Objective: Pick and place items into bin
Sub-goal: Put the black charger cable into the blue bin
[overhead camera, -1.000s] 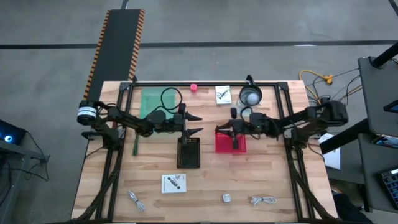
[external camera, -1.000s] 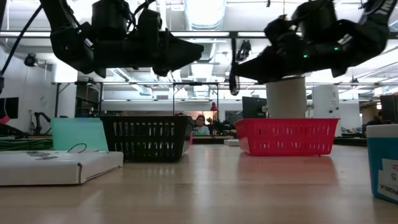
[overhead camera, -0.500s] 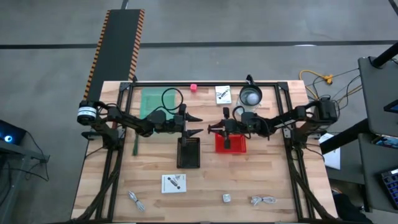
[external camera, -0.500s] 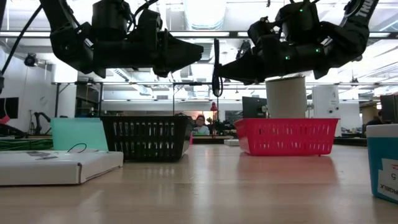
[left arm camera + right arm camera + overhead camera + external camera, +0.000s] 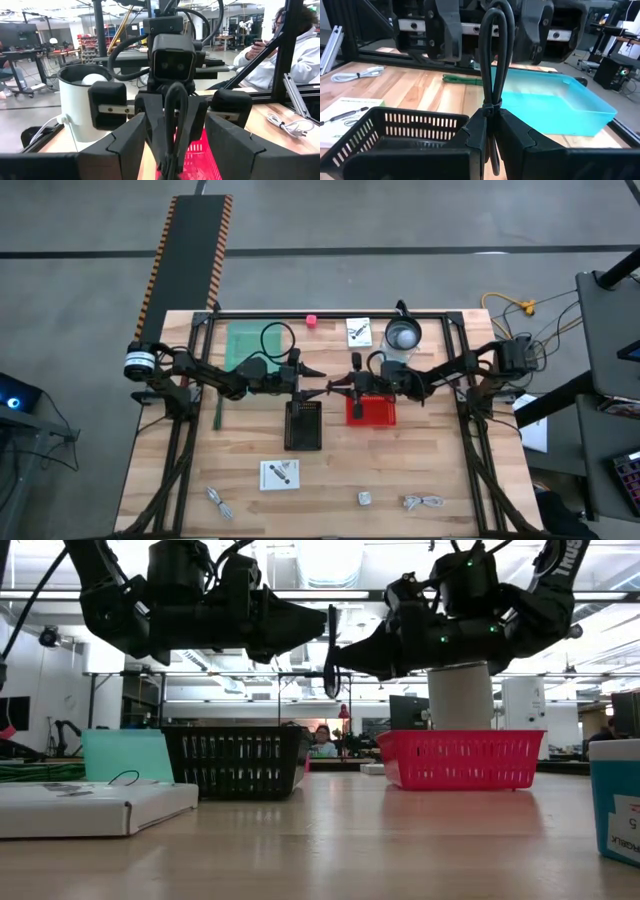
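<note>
Sliding closer, the right gripper (image 5: 352,383) pinches a black cable loop (image 5: 495,60) standing upright, right between the part-open fingers of the left gripper (image 5: 318,379).

Wooden surface (image 5: 330,475), bearing black bin (image 5: 303,425), red bin (image 5: 371,410), teal tray (image 5: 245,345), white card (image 5: 279,474), cable bundles (image 5: 423,502).

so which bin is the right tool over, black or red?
The red bin. The right tool reaches past its left edge toward the black bin, shut on a black cable loop; the open left tool faces it.
</note>
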`<move>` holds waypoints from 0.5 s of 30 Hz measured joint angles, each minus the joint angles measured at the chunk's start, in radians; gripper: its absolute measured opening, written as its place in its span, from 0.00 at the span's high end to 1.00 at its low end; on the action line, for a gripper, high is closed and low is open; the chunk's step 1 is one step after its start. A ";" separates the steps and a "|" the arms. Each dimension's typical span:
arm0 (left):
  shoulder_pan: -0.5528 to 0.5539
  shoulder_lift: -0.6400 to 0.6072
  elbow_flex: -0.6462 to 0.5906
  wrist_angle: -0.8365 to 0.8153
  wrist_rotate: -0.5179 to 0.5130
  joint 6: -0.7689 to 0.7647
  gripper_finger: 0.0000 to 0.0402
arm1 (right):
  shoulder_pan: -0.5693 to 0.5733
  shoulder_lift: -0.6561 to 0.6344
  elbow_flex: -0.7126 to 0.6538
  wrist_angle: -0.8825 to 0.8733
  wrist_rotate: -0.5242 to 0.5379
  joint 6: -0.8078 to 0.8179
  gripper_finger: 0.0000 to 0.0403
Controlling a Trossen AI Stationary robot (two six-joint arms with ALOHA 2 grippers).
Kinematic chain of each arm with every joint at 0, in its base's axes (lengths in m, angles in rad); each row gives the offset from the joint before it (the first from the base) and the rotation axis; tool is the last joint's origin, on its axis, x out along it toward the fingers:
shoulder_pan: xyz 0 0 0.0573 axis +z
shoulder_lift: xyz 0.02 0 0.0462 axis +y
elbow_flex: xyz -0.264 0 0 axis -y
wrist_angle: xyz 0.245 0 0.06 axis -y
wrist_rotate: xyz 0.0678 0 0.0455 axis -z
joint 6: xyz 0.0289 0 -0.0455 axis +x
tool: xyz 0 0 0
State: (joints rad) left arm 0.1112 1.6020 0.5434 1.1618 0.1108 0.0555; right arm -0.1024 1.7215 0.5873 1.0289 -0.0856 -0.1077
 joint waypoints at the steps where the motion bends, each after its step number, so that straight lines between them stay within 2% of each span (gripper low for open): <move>1: 0.000 0.000 0.000 0.000 0.000 0.000 0.53 | 0.000 0.007 0.006 0.000 0.000 0.001 0.93; 15: 0.000 0.036 0.023 0.016 -0.001 0.001 0.53 | 0.012 0.017 0.027 0.010 0.006 0.003 0.93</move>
State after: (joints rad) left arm 0.1112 1.6376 0.5668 1.1774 0.1101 0.0566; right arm -0.0905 1.7386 0.6142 1.0393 -0.0797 -0.1047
